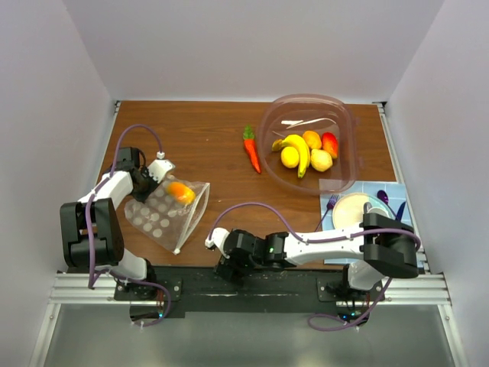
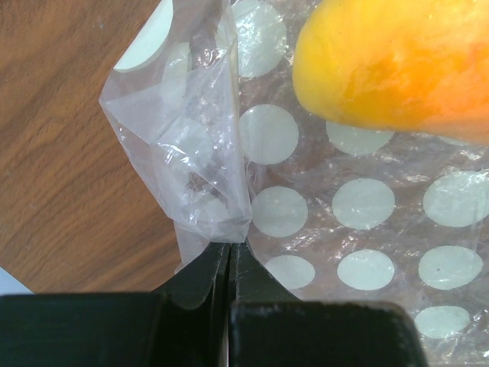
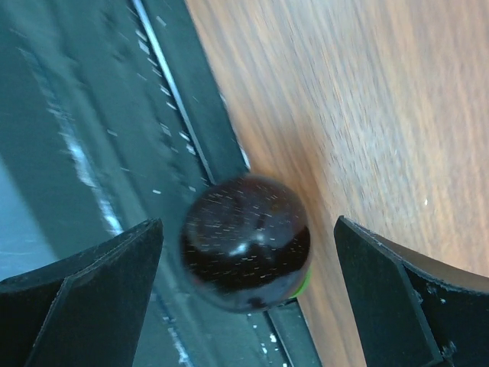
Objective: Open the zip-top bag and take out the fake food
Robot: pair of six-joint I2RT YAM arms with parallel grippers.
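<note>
Several pieces of fake food point(image 1: 302, 153) lie in the clear bowl point(image 1: 265, 131), well off to the far right of both grippers, with a toy carrot point(image 1: 251, 149) just beside the bowl's left wall.

Next in size is the zip-top bag point(image 1: 162, 218), which lies flat on the table point(image 1: 206, 130) and spreads out ahead of the left gripper point(image 1: 155, 173). It is thin, crinkly film. I judge it very light, floppy and slick, likely to slide or bunch up rather than resist a pull. The thicker strip along its side farthest from the left gripper looks like the zip, though I cannot be sure the mouth is there.

One orange-yellow piece point(image 1: 181, 192) sits inside the bag, just ahead and to the right of the left fingertips. It looks hard, smooth and rounded, so it may roll inside the film, and it gives the bag what little weight it has.

Smallest is the hold itself. The left gripper's jaws are pressed together on a crumpled fold of film point(image 2: 206, 176) at a bag corner. That anchors one side, so a second pinch on the opposite lip, close to the seal, seems the sensible place.

The right gripper point(image 1: 209, 241) has its fingers spread wide and holds nothing. It hangs low at the table's near edge, just short of the bag's nearest corner, with a dark round object point(image 3: 244, 252) I cannot identify beneath it.
</note>
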